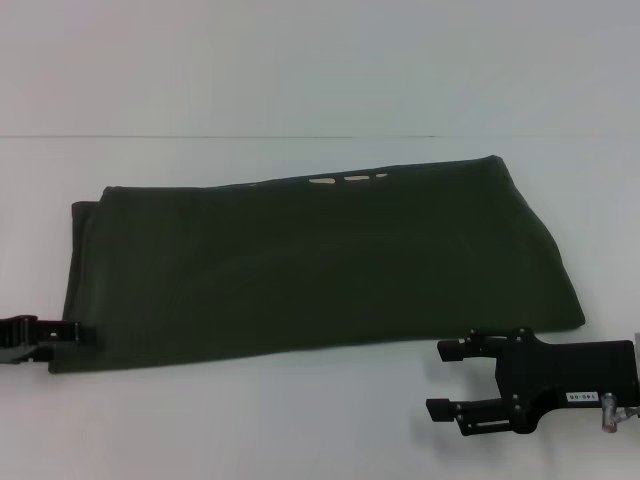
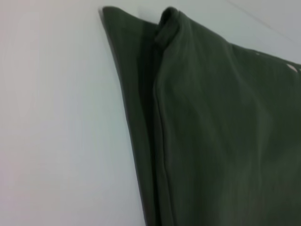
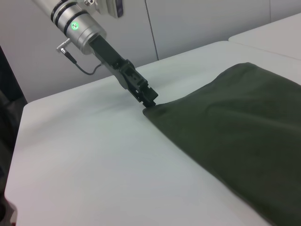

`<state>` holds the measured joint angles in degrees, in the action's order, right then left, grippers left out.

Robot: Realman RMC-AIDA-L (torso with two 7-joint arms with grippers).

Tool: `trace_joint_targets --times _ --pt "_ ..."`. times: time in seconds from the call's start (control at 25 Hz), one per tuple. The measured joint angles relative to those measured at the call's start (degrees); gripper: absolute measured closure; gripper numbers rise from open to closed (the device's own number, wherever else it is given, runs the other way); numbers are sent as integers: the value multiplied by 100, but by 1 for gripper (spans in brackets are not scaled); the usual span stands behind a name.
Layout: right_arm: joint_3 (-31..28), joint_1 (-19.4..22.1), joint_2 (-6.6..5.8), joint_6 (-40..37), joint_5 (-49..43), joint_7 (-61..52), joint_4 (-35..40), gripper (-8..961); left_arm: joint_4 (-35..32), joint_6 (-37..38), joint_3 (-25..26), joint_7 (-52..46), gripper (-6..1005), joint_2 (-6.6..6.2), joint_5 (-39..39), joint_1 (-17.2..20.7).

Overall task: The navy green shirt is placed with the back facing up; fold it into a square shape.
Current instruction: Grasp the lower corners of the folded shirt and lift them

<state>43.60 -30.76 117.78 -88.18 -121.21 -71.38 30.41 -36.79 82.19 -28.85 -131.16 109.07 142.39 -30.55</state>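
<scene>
1. So, the navy green shirt (image 1: 320, 265) lies folded into a long band across the middle of the head view on the white table (image 1: 300, 420), with bits of cream lettering (image 1: 350, 180) peeking at its upper edge.
2. The left gripper (image 1: 85, 335) sits at the lower left of the frame, its tips pressed together on the shirt's near-left corner.
3. The right gripper (image 1: 440, 380) hangs at the lower right, jaws spread, just off the shirt's lower right edge, holding nothing.
</scene>
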Motion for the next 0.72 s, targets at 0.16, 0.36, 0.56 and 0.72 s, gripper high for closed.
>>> trace_joint_targets --times 0.16,0.36,0.56,0.72 --pt "0 0 -1 2 0 -17 0 116 5 -21 -48 -2 169 21 6 -14" --pt "0 1 -1 4 1 -39 0 116 5 12 -50 -4 170 27 8 -28" --pt "0 9 -1 25 2 -42 0 117 21 61 -51 -12 171 46 10 -70" --pt "0 5 -1 30 2 -45 -1 117 74 57 -89 -14 172 54 10 -107"
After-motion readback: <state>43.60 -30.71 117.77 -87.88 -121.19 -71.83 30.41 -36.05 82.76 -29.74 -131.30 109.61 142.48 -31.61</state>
